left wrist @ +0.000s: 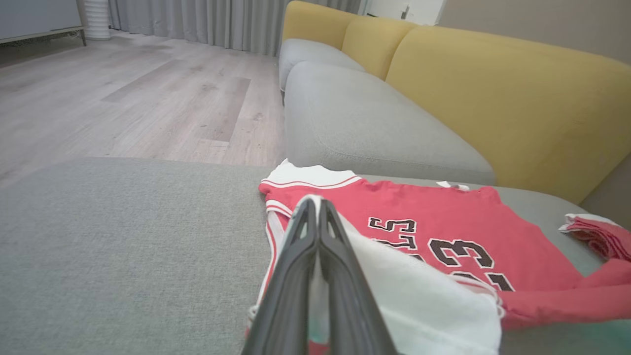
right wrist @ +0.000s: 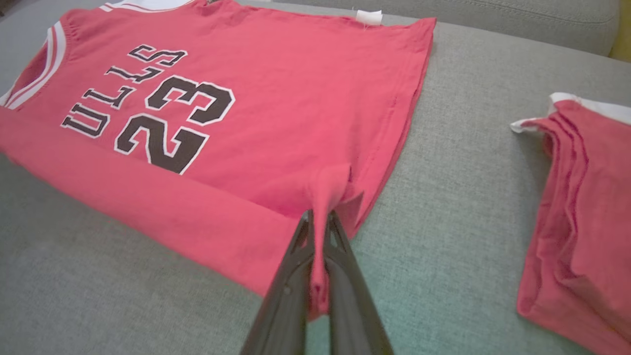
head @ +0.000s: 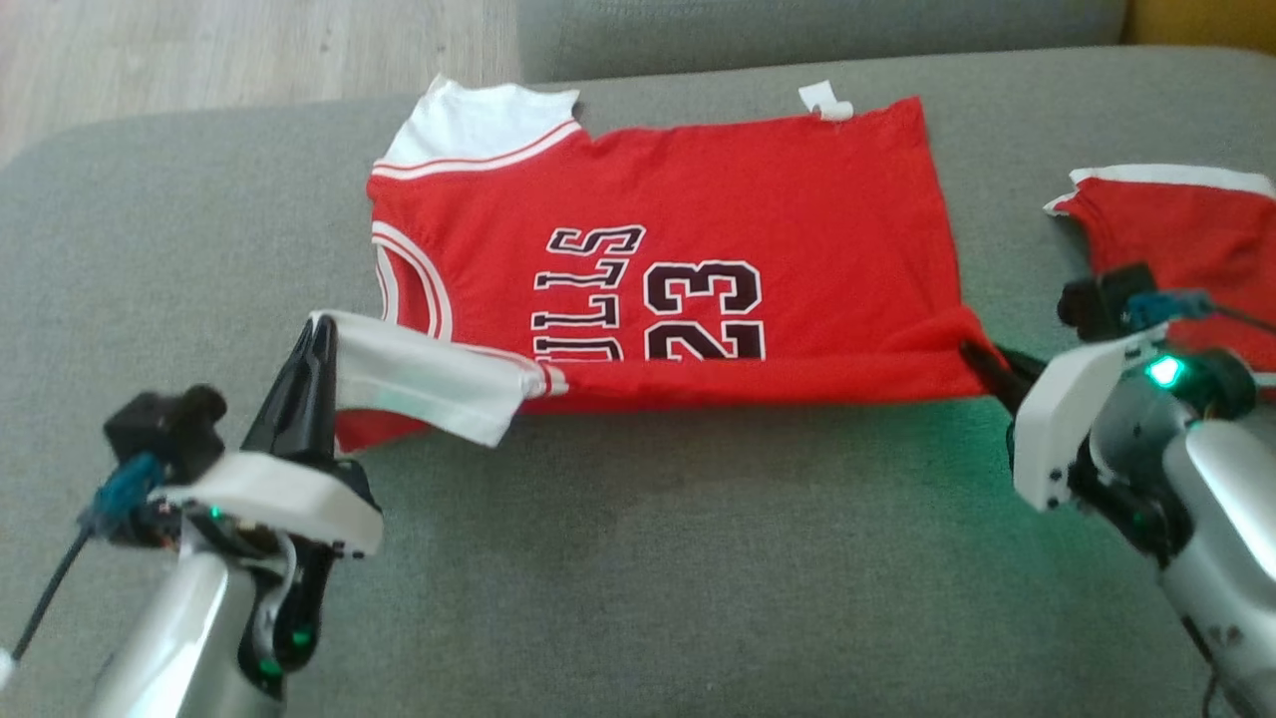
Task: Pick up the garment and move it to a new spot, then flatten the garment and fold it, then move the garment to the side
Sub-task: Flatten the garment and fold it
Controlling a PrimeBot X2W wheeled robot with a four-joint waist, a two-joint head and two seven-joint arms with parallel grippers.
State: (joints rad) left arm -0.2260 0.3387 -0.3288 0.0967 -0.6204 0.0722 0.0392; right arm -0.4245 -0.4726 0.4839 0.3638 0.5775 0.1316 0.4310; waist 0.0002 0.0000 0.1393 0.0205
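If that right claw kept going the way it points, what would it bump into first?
The red jersey itself: the right gripper, jaws shut on its hem corner, aims across the flat shirt body, though how high it would pass is unclear.

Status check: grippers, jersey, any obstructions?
Both shut: left gripper on jersey white shoulder, right gripper on red hem corner. Near edge folded over the print. Folded red garment to the right, apart, not blocking.

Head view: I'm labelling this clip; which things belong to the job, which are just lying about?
Job: red jersey; left gripper, shut on its white sleeve; right gripper, shut on its hem.
Lying about: folded red garment; yellow backrest.
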